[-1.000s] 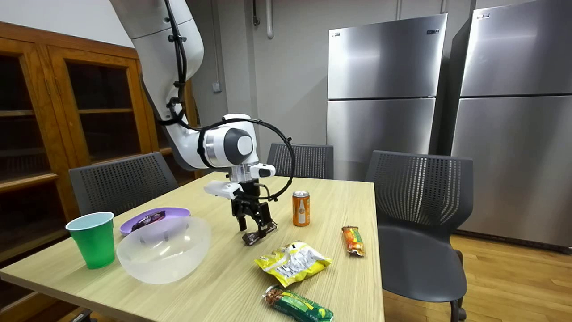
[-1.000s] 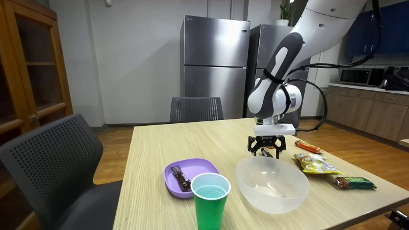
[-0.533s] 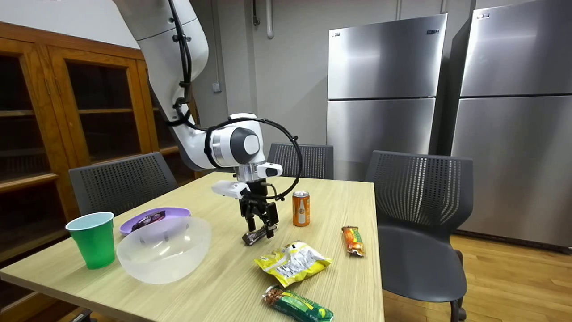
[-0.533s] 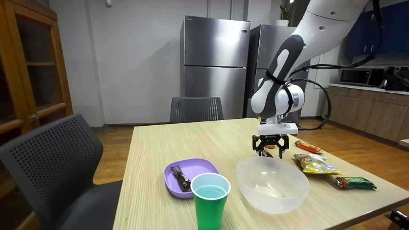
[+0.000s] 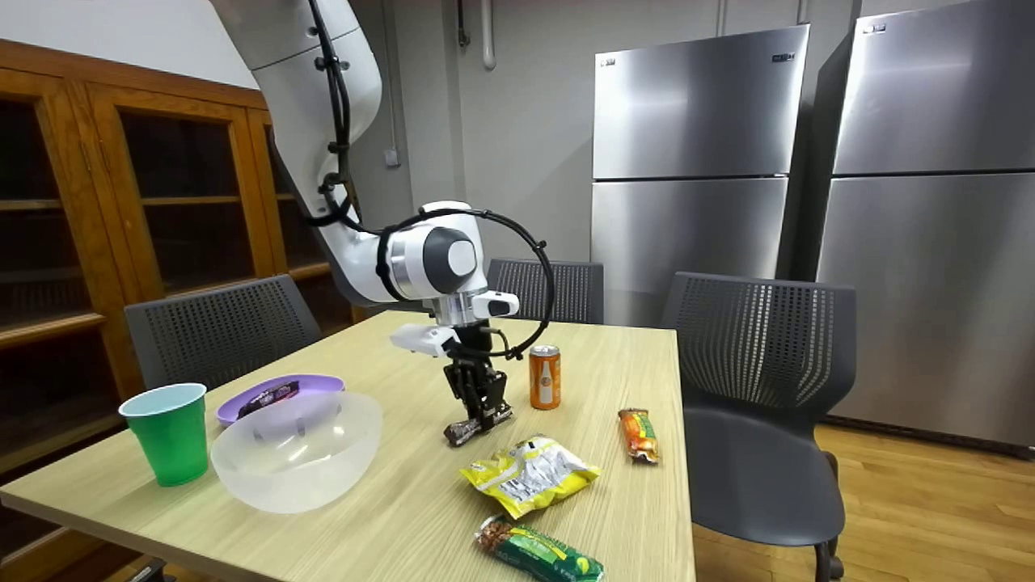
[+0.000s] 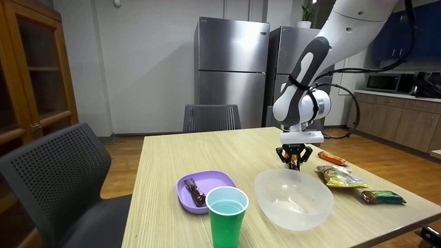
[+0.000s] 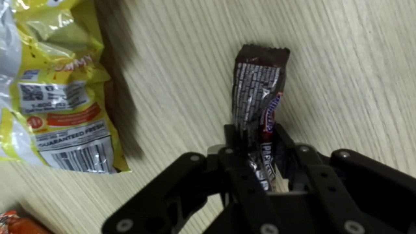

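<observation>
The pincer partly hides the brown bar it grips.

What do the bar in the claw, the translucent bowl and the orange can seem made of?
Bar: wrapped in glossy, probably plastic film; creases, highlights and a jagged end show, contents hidden.
Bowl: likely frosted plastic, possibly glass; the purple plate shows faintly through.
Can: likely aluminum; bare silvery top, smooth orange side.
</observation>
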Available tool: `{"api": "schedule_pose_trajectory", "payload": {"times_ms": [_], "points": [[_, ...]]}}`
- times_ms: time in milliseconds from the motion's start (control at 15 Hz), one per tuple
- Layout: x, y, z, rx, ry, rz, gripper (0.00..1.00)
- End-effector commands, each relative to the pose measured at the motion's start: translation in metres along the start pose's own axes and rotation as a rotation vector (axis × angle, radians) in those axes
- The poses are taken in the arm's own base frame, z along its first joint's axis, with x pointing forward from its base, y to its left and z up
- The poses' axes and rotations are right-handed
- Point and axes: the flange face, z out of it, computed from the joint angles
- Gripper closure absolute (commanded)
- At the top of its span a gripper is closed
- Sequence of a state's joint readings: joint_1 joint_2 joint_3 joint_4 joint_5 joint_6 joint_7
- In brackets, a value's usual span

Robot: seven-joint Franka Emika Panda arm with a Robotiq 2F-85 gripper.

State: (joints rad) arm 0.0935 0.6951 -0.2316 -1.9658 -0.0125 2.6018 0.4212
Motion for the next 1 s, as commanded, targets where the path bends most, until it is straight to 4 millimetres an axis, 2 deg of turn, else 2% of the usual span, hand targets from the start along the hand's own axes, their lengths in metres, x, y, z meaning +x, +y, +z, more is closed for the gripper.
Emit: {"api": "schedule_pose_trajectory", "payload": {"times_ms": [0,67,267,667,933], "points": [[-0.002,-0.002,-0.012,-0.001,0.006,0.005,0.98],[-0.003,-0.003,-0.016,0.006,0.019,-0.005,1.0],[-0.007,-0.011,-0.035,0.033,0.059,-0.032,0.97],[-0.011,-0.054,-0.086,0.117,0.178,-0.122,0.97],[-0.038,-0.071,-0.135,0.179,0.243,-0.208,0.97]]}}
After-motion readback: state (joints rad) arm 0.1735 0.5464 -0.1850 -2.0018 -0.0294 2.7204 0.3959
